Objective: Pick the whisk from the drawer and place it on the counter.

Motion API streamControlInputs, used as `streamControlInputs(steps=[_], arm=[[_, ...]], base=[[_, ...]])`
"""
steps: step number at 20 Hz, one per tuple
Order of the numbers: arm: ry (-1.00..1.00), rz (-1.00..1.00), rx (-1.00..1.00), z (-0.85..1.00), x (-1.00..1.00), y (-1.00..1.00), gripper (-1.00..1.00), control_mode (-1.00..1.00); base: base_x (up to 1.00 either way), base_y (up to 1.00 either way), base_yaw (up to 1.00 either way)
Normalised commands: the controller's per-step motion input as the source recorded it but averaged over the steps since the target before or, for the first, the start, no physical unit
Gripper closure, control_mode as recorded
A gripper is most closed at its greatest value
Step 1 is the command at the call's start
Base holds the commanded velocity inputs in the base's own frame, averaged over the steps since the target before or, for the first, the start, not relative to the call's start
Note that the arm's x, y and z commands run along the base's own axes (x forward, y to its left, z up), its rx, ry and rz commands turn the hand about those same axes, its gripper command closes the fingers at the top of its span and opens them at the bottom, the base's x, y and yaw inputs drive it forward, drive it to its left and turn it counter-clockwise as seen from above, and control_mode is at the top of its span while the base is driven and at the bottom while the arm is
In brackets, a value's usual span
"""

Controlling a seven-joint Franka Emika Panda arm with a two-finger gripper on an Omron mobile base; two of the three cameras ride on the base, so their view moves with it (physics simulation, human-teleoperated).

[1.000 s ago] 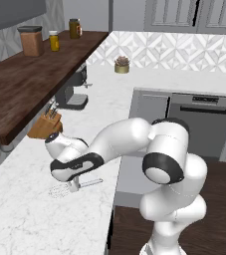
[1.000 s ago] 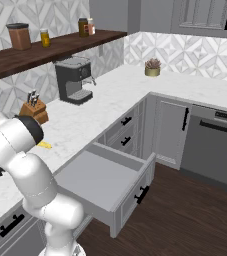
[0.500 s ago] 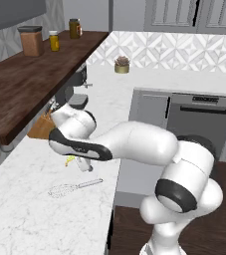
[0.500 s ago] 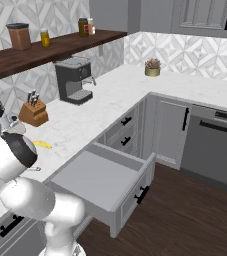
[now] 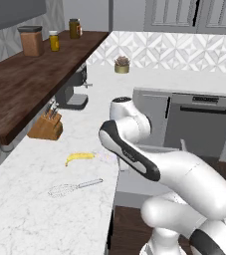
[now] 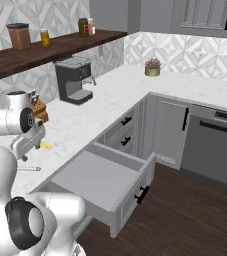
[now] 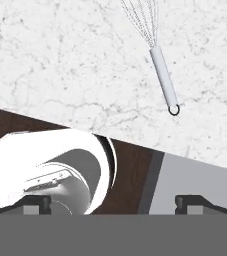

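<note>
Steel whisk (image 5: 74, 187) lies flat on counter (image 5: 15, 219); likely light, wire loops springy; slim handle best hold. Gripper (image 7: 112, 202) jaws spread, empty.

Pretty clearly a home kitchen: L-shaped white marble countertop (image 5: 89, 134) over grey cabinets (image 6: 167, 132), a dishwasher (image 5: 201, 124), coffee machine (image 6: 74, 80), knife block (image 5: 46, 127), jars (image 5: 32, 41) on a dark wooden shelf (image 5: 30, 87), patterned tile backsplash (image 5: 174, 50), wood floor (image 6: 185, 215).
</note>
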Motion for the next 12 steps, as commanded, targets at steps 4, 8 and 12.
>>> streamControlInputs(steps=[4, 8, 12], arm=[[-0.09, -0.02, 0.32, 0.31, 0.17, -1.00, -1.00, -1.00], [-0.04, -0.12, 0.26, 0.24, 0.64, -1.00, -1.00, -1.00], [-0.02, -0.22, 0.15, 0.01, 1.00, -0.88, -1.00, -1.00]], base=[[0.00, 0.00, 0.00], [0.00, 0.00, 0.00], [0.00, 0.00, 0.00]])
